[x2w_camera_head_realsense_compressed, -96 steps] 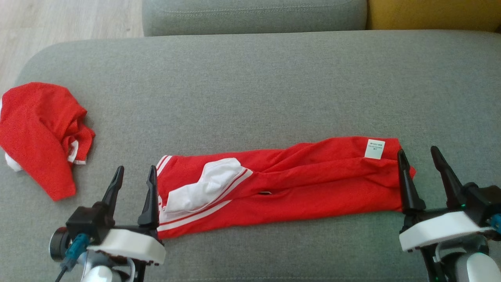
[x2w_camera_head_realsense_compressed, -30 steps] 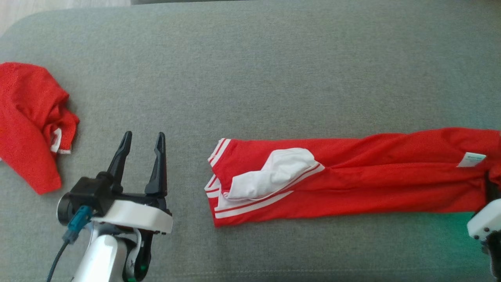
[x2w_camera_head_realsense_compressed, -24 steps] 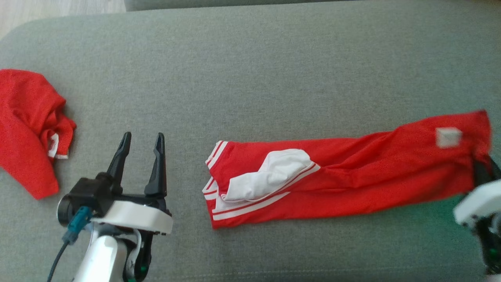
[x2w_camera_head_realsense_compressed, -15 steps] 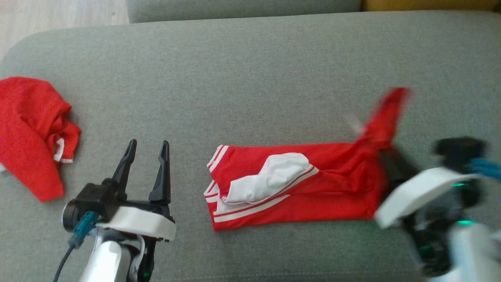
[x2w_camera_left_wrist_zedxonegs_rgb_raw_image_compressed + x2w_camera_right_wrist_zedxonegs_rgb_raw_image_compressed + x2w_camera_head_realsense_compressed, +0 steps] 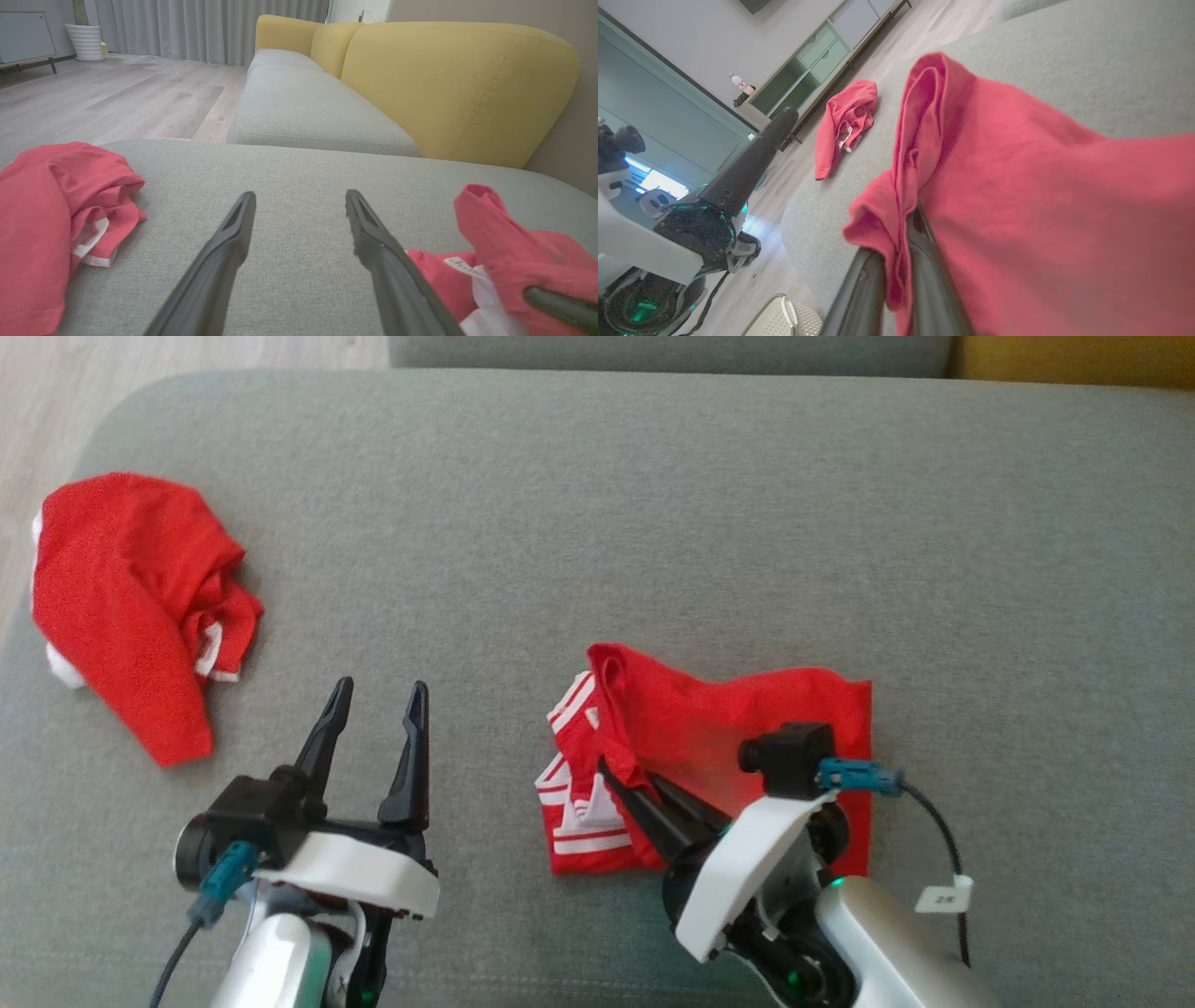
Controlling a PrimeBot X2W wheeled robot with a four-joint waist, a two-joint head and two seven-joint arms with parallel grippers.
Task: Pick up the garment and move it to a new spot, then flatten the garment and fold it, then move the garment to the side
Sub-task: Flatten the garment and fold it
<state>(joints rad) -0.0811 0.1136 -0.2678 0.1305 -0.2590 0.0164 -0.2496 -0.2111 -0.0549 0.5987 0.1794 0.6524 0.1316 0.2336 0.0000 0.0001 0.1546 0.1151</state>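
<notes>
Red white-striped garment (image 5: 695,728) lies doubled over itself.

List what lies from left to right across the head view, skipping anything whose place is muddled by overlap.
crumpled red garment → left gripper → striped red garment → white cable tag

Right claw (image 5: 627,782) has folded the garment (image 5: 719,747) leftward in half.
</notes>
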